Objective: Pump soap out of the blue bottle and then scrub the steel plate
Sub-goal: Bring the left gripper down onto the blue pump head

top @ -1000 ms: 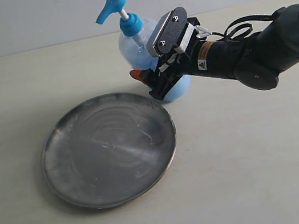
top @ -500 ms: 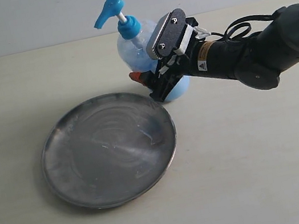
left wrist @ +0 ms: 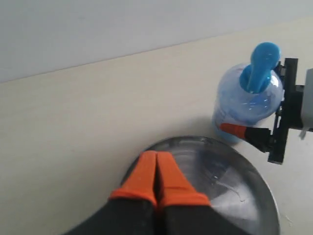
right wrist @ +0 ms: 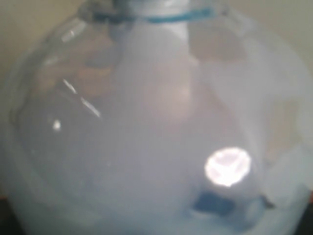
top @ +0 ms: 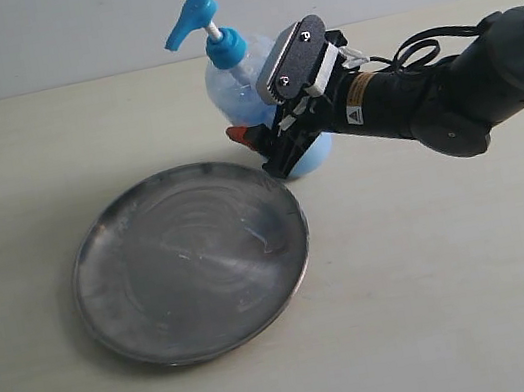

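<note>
While your right claw reaches in low from the right side of the desk, its jaws stand wide around the round belly of the blue bottle and pinch it. One orange-tipped finger lies against the near side of the bottle, and the other is hidden behind it. The bottle sits toward the far edge of the desk, about midway along it, and leans slightly. Its pump head is raised on a white stem, with the spout pointing toward the desk's left side. You can see the soap as pale blue liquid in the bottom of the bottle. The right wrist view is filled by the blurred, cloudy wall of the bottle.

The steel plate lies flat on the desk, nearer than the bottle and left of the middle. Its surface is smeared with pale swirls. The plate's far right rim is just beside the bottle's base, and you cannot tell whether they touch.

Your left claw hangs high in the air at the far left of the desk, well left of the plate. Its two orange fingers are pressed together with nothing between them. It is well apart from the bottle.
</note>
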`<state>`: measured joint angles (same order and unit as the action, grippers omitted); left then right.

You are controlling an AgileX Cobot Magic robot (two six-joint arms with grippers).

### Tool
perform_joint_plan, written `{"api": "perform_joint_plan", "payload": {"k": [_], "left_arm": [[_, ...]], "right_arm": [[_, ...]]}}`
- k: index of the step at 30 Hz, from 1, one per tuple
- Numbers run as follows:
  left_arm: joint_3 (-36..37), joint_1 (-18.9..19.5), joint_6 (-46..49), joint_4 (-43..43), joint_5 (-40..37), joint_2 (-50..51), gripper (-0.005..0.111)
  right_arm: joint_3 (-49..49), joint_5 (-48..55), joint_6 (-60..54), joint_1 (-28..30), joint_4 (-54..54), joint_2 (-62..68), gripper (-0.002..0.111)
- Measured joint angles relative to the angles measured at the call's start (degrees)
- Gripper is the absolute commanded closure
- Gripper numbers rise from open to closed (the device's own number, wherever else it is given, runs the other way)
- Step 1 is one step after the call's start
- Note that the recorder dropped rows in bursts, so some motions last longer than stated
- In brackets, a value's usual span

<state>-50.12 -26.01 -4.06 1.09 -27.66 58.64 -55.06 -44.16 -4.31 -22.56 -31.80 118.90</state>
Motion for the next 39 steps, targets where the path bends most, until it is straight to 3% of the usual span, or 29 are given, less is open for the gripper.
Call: {"api": "perform_joint_plan", "payload": {"k": [7, 15, 20, 26, 39], "left_arm": [[-13.8, -5.2, 1.2, 0.0, -2.7, 14.0, 0.107], [-26.5, -5.6, 4.1, -4.6, -4.2, 24.9, 0.107], [-32.7, -5.6, 10.6, -11.6, -9.6, 30.5, 0.107], [-36.4, -5.6, 14.1, -15.6, -13.4, 35.7, 0.107], [-36.9, -5.6, 16.7, -18.2, -12.6, 39.1, 0.107]], "right_arm": [[0.0, 0.0, 0.0, 0.0, 0.0, 0.0, 0.108], [0.0, 0.0, 0.0, 0.0, 0.0, 0.0, 0.108], [0.0, 0.0, 0.0, 0.0, 0.0, 0.0, 0.108], [0.0, 0.0, 0.0, 0.0, 0.0, 0.0, 0.108], [0.0, 0.0, 0.0, 0.0, 0.0, 0.0, 0.108]]}}
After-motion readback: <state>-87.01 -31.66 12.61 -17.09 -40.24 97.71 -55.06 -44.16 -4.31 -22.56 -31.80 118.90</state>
